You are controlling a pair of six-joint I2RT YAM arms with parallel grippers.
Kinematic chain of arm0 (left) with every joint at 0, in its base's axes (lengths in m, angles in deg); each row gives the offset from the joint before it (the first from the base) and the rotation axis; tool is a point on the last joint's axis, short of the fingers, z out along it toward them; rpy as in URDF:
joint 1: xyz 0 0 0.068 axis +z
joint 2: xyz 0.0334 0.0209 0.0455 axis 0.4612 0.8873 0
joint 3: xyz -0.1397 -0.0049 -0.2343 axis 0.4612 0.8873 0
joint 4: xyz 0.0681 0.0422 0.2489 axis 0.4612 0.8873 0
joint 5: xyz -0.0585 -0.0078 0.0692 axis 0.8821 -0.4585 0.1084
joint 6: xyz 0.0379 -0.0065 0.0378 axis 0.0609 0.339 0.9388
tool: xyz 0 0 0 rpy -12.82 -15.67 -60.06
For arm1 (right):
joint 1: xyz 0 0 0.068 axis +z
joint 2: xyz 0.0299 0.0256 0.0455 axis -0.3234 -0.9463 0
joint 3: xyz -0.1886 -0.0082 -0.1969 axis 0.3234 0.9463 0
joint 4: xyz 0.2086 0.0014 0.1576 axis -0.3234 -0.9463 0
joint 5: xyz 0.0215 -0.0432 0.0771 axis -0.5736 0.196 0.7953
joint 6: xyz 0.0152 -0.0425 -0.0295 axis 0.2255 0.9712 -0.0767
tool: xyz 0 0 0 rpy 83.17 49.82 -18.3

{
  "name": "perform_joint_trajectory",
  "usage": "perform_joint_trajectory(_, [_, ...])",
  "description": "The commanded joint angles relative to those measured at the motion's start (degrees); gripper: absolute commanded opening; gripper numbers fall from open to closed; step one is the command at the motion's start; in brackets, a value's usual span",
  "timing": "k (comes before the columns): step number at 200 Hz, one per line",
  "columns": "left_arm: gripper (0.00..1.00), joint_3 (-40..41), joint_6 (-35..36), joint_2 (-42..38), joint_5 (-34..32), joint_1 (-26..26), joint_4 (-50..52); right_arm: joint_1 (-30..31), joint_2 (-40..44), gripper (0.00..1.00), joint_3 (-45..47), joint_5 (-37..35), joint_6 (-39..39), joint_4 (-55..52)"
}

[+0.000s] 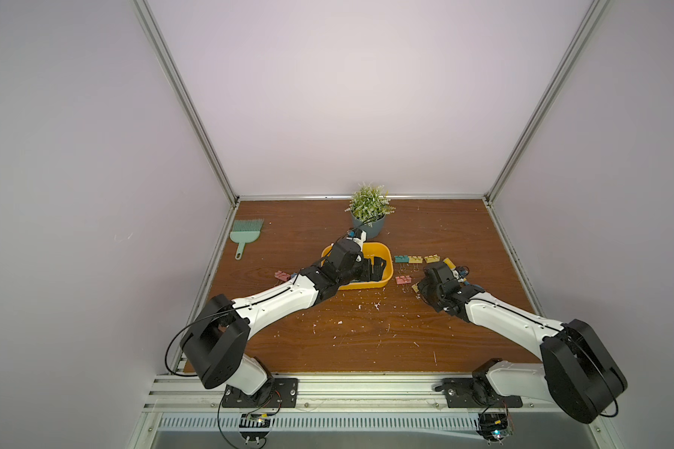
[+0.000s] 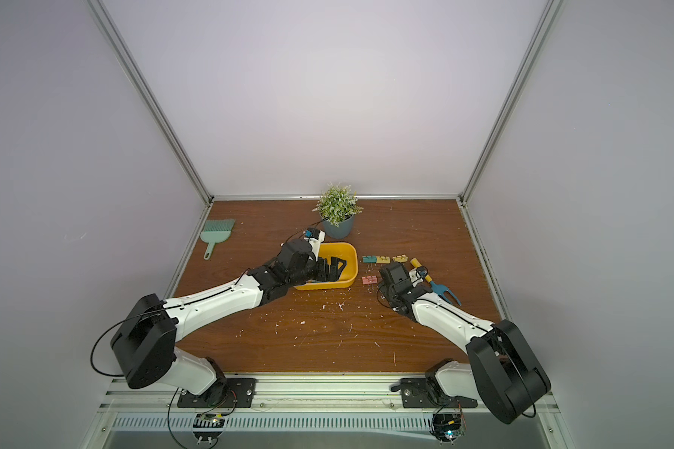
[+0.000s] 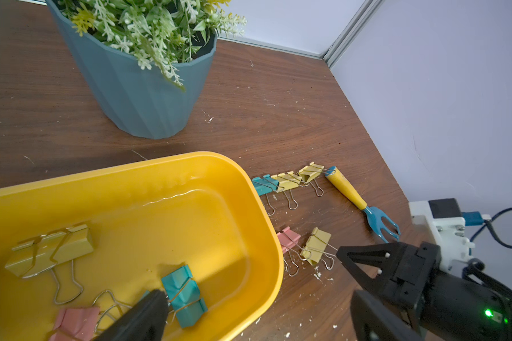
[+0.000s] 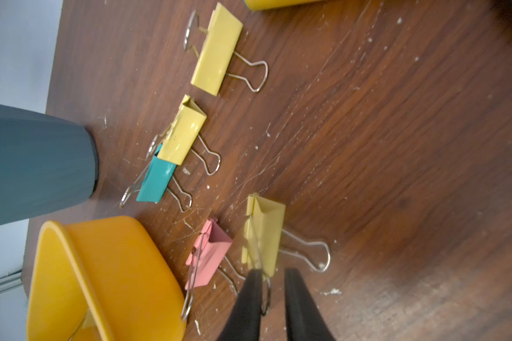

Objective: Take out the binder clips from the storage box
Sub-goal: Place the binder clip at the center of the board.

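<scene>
Glossy yellow plastic storage box (image 1: pixel 390 269) sits on the scratched wooden desk (image 1: pixel 366 342). Left claw (image 1: pixel 376 268) is spread above it, over folded-metal binder clips (image 3: pixel 184 295). Right claw (image 4: pixel 273 273) stands slightly parted at a yellow clip (image 4: pixel 263 233) lying outside the box on the desk.

White arm shells (image 1: pixel 273 307), black joints (image 1: pixel 343 256), bulky black elbow housings (image 1: pixel 215 342), thin dark cables (image 3: pixel 507 210) — small green light (image 3: pixel 488 313)
</scene>
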Motion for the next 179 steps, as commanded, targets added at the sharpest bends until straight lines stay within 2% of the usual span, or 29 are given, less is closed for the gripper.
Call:
perform_joint_trajectory(1, [0.99,-1.4,1.3,0.7,-0.5,-0.4,1.1,-0.1,3.2,0.28,-0.3,1.5,7.9,-2.8])
perform_joint_trajectory(16, [0.99,-1.3,1.4,0.6,-0.6,-0.5,1.2,-0.3,4.6,0.36,-0.5,-1.2,10.9,-5.2])
perform_joint_trajectory(31, [0.99,-1.4,1.5,0.7,-0.7,-0.5,1.2,-1.8,5.5,0.43,-0.1,-0.6,15.1,-5.2])
perform_joint_trajectory(48, [0.99,-1.5,1.6,0.8,-0.7,-0.4,1.3,-4.6,5.4,0.46,-0.2,4.4,19.7,-4.3])
perform_joint_trajectory(75, [0.99,-1.4,1.7,0.7,-0.5,-0.5,1.3,-9.3,3.6,0.46,-0.5,17.8,25.2,0.2])
perform_joint_trajectory(94, [0.99,-1.5,1.7,0.7,-0.5,-0.5,1.3,-10.8,1.6,0.46,-0.9,24.3,23.9,2.8])
perform_joint_trajectory(119, [0.99,-1.7,1.6,0.5,-0.4,-0.5,1.5,-11.6,-0.2,0.44,0.3,26.2,20.2,5.5])
perform_joint_trajectory(137, [0.99,-1.8,1.8,0.3,-0.8,-0.5,2.0,-12.6,-0.8,0.42,0.7,26.1,17.9,5.2])
perform_joint_trajectory(156, [0.99,-1.7,1.8,0.1,-1.4,-0.5,2.3,-12.8,0.4,0.36,1.0,22.2,16.7,4.2])
perform_joint_trajectory(179, [0.99,-1.8,1.9,0.2,-1.3,-0.4,2.4,-12.8,2.0,0.3,2.0,20.7,15.4,4.7])
